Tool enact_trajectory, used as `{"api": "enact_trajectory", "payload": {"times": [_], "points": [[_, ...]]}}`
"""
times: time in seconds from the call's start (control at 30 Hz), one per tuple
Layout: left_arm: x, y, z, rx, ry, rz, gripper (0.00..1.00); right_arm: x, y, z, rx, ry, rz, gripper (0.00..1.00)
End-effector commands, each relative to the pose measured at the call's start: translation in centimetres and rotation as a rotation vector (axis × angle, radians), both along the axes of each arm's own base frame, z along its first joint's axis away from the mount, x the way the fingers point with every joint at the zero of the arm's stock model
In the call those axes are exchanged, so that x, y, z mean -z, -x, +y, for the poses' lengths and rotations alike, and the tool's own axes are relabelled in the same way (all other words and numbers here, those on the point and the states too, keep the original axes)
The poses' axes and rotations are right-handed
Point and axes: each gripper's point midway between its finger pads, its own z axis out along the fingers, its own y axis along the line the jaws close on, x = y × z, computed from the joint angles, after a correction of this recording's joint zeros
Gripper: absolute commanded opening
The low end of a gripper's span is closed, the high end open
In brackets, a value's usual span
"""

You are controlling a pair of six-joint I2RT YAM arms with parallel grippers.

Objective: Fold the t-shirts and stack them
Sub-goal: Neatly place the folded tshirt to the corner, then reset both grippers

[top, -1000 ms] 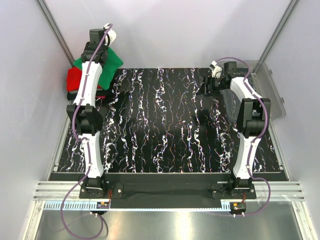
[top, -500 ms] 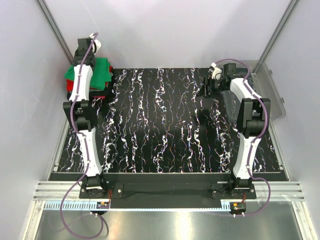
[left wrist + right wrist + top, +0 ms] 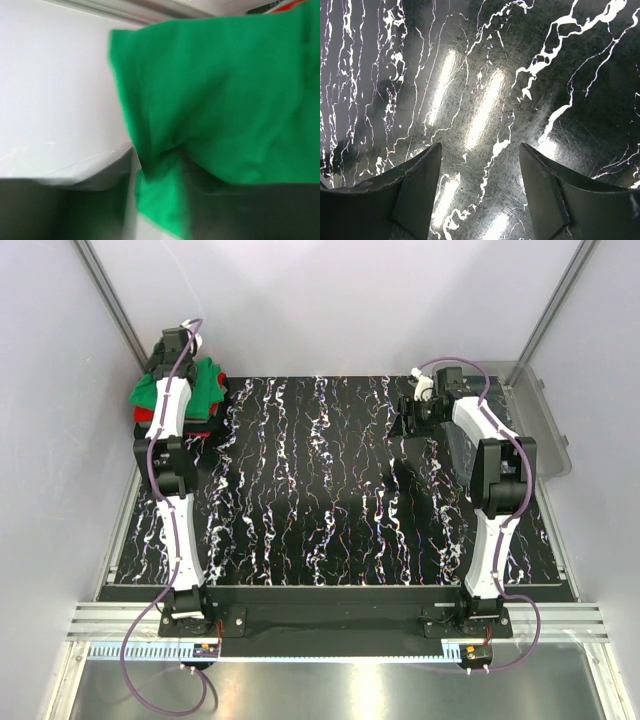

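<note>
The t-shirts lie stacked at the mat's far left corner: a bright green one [image 3: 207, 381] on top, a red one [image 3: 141, 416] under it, a dark one [image 3: 196, 430] at the bottom. My left gripper [image 3: 173, 346] hovers over the stack's far edge. In the blurred left wrist view the green shirt [image 3: 225, 100] fills the middle and right of the frame and a fold of it hangs between the parted jaws of the left gripper [image 3: 157, 210]. A red sliver [image 3: 287, 5] shows at the top. My right gripper [image 3: 413, 412] stands open and empty over the bare mat [image 3: 485, 75], as the right wrist view of the right gripper [image 3: 480, 165] shows.
The black marbled mat [image 3: 320, 490] covers the table. A clear plastic bin [image 3: 545, 430] stands at the right edge behind the right arm. White walls close in on the left [image 3: 50, 100] and at the back, near the stack.
The left arm has swung the green shirt left and laid it on the red one, and its jaws have parted. The right gripper has shifted slightly left and nearer.
</note>
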Motion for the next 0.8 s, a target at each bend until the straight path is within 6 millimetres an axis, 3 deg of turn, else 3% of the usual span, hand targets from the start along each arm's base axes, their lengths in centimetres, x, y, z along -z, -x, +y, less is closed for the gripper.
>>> {"api": "enact_trajectory", "payload": {"times": [0.0, 0.03, 0.07, 0.17, 0.3, 0.43, 0.5, 0.57, 0.6, 0.63, 0.73, 0.77], "points": [[-3.8, 0.2, 1.6, -0.086, -0.041, -0.139, 0.64, -2.9, -0.1, 0.6, -0.031, 0.028, -0.088, 0.71], [-4.6, 0.3, 1.6, -0.095, -0.032, -0.166, 0.71, -2.9, -0.1, 0.8, -0.037, 0.030, -0.089, 0.71], [-5.4, 0.3, 1.5, -0.102, -0.027, -0.190, 0.84, -3.0, -0.2, 0.9, -0.040, 0.034, -0.096, 0.71], [-7.4, 0.2, 0.8, -0.088, -0.033, -0.237, 0.95, -3.5, -0.3, 1.6, -0.055, 0.041, -0.115, 0.71], [-9.0, -0.8, -2.7, -0.005, -0.068, -0.282, 0.98, -4.2, -0.7, 2.0, -0.063, 0.048, -0.139, 0.71], [-8.7, 0.6, -6.0, 0.039, -0.059, -0.249, 0.99, -5.2, -0.8, 1.7, -0.067, 0.064, -0.170, 0.72], [-8.2, 1.4, -10.3, 0.112, 0.011, -0.230, 0.99, -6.1, -0.7, 1.5, -0.054, 0.102, -0.200, 0.72], [-7.6, 3.6, -14.1, 0.202, 0.155, -0.210, 0.99, -7.0, -0.6, 1.9, -0.048, 0.124, -0.226, 0.73], [-9.3, 5.0, -16.8, 0.239, 0.231, -0.258, 0.99, -7.2, -0.8, 1.8, -0.008, 0.128, -0.223, 0.99], [-7.7, 5.9, -18.4, 0.264, 0.288, -0.219, 0.99, -7.4, -0.8, 1.9, 0.010, 0.126, -0.225, 1.00], [-6.6, 8.6, -25.2, 0.398, 0.569, -0.155, 0.99, -7.1, -0.7, 2.1, 0.054, 0.157, -0.230, 1.00], [-5.9, 9.5, -26.4, 0.409, 0.642, -0.114, 0.99, -7.4, -0.9, 2.2, 0.063, 0.159, -0.246, 1.00]]}}
